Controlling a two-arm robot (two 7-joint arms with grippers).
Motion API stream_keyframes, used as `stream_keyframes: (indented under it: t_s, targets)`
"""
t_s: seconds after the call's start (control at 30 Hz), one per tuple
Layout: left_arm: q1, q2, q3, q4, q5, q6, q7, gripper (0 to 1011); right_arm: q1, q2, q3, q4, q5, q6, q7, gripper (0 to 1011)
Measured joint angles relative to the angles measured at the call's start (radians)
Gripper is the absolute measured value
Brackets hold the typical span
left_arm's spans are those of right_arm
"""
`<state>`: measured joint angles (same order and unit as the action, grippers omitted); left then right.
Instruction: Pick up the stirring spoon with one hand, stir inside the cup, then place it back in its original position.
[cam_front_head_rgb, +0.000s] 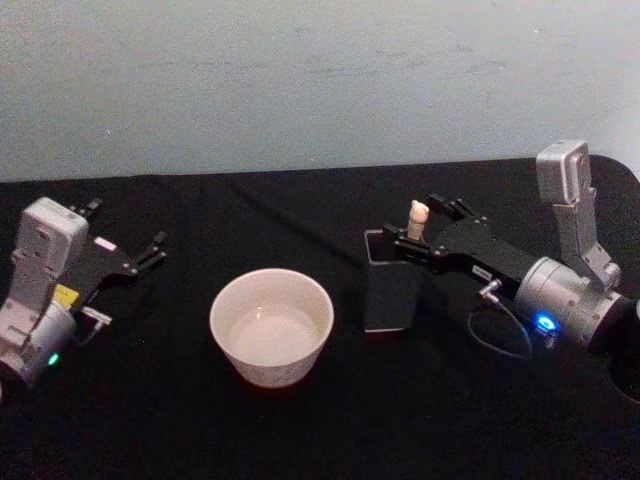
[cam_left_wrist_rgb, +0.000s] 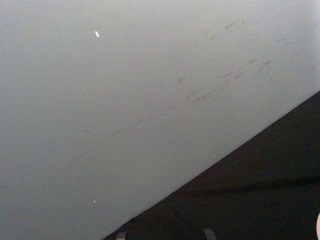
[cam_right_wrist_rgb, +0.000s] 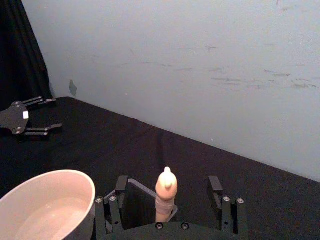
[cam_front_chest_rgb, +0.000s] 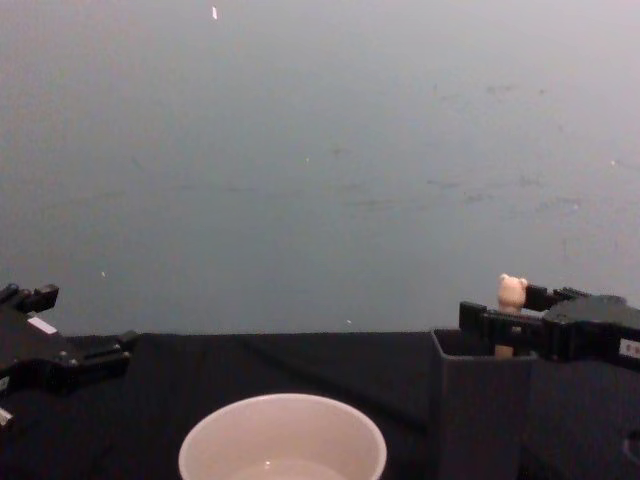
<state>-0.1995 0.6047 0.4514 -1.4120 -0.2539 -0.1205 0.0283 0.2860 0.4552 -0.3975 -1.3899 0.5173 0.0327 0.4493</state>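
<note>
The stirring spoon (cam_front_head_rgb: 418, 218) stands upright in the dark grey square holder (cam_front_head_rgb: 390, 292), its beige bear-head handle (cam_front_chest_rgb: 512, 290) sticking out above the rim. My right gripper (cam_front_head_rgb: 421, 228) is open at handle height. Its fingers (cam_right_wrist_rgb: 120, 189) stand one on each side of the handle (cam_right_wrist_rgb: 166, 192), with a gap on both sides. The cream-white cup (cam_front_head_rgb: 271, 325) sits left of the holder and looks empty; it also shows as cup (cam_right_wrist_rgb: 46, 205) and cup (cam_front_chest_rgb: 283, 440). My left gripper (cam_front_head_rgb: 128, 252) rests open at the table's left, far from the cup.
A black cloth covers the table (cam_front_head_rgb: 330, 430), and a plain pale wall (cam_front_head_rgb: 300, 80) stands behind it. Black cloth lies bare between the cup and the left gripper (cam_right_wrist_rgb: 30, 117). A dark curtain (cam_right_wrist_rgb: 20, 45) hangs at the far left corner.
</note>
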Motion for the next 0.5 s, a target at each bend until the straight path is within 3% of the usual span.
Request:
stream_keyframes:
  t_s: [0.2, 0.5]
  targets:
    - [0.0, 0.0, 0.0, 0.0, 0.0, 0.0, 0.0, 1001, -0.002, 0.002, 0.0, -0.002, 0.003, 0.0, 0.0, 967]
    - [0.0, 0.0, 0.0, 0.0, 0.0, 0.0, 0.0, 1001, -0.003, 0.003, 0.001, -0.004, 0.005, 0.0, 0.0, 733]
